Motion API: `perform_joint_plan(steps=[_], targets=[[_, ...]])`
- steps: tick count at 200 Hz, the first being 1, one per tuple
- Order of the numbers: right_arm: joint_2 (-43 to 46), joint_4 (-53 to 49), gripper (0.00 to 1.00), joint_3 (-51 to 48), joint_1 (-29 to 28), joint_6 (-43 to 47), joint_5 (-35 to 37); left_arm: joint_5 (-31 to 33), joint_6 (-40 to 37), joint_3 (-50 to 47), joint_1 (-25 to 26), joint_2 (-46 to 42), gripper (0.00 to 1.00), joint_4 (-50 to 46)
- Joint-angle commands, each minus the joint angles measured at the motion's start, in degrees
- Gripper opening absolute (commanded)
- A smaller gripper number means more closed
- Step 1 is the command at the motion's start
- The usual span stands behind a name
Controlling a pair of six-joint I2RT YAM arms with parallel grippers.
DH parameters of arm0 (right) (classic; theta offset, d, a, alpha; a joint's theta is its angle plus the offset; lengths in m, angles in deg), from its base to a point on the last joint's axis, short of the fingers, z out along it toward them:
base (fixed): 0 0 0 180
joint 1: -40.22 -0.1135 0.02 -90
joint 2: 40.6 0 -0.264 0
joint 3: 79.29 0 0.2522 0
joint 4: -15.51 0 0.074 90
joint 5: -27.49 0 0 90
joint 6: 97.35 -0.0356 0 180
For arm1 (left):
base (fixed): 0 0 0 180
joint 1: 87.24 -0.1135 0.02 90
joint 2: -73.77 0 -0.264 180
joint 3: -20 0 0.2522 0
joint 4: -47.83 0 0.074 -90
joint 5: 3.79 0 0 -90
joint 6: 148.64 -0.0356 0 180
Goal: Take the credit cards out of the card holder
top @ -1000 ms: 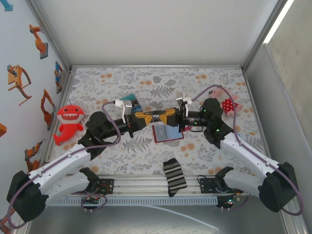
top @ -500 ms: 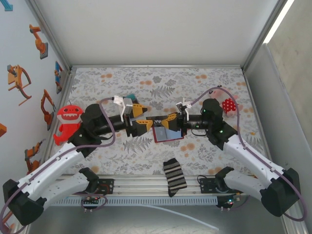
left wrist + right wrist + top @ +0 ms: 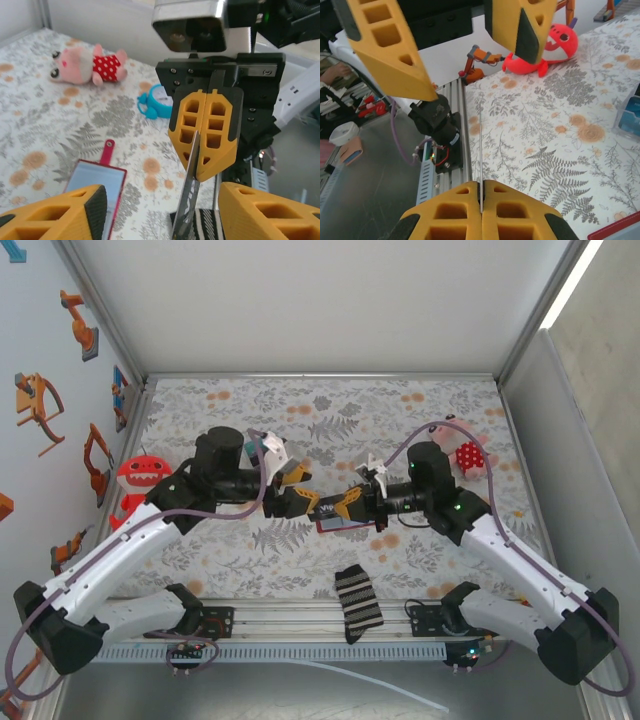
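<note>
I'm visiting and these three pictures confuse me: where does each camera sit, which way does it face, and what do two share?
Top external: above and behind, looking down at the table; left arm and right arm show.
Left wrist: on the left arm, facing the right gripper, shut on a credit card; own fingers below.
Right wrist: facing the open left gripper; own fingers below.
Shared: both wrist views show that card edge-on.
</note>
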State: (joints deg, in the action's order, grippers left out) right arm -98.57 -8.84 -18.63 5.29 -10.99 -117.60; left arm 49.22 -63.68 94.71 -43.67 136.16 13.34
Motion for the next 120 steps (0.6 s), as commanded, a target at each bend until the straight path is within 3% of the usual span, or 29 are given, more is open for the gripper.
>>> perform_joint_plan(steps=[1, 27, 59, 78, 100, 120], targets=[[-0.2, -3.4, 0.00, 2.6, -0.7, 3.5, -2.4, -4.1, -4.0, 2.9, 1.2, 1.8, 0.55, -5.3], [-0.5, -3.9, 0.00, 2.7, -1.0, 3.9, -3.2, -4.4, -5.2, 4.2, 2.7, 4.2, 0.42, -6.8], [-0.6, -4.2, 0.00, 2.7, -1.2, 4.2, -2.8, -5.5, -6.4, 5.1, 4.1, 6.1, 0.38, -8.3], [-0.8, -4.3, 0.00, 2.7, -1.3, 4.4, -2.9, -5.5, -7.0, 5.3, 4.5, 6.8, 0.26, -8.9], [-0.9, -4.4, 0.00, 2.7, -1.3, 4.5, -2.6, -5.5, -7.3, 5.3, 4.6, 6.8, 0.06, -9.1], [-0.8, -4.3, 0.00, 2.6, -1.3, 4.5, -2.0, -5.5, -7.7, 5.2, 4.6, 6.8, 0.00, -9.4]])
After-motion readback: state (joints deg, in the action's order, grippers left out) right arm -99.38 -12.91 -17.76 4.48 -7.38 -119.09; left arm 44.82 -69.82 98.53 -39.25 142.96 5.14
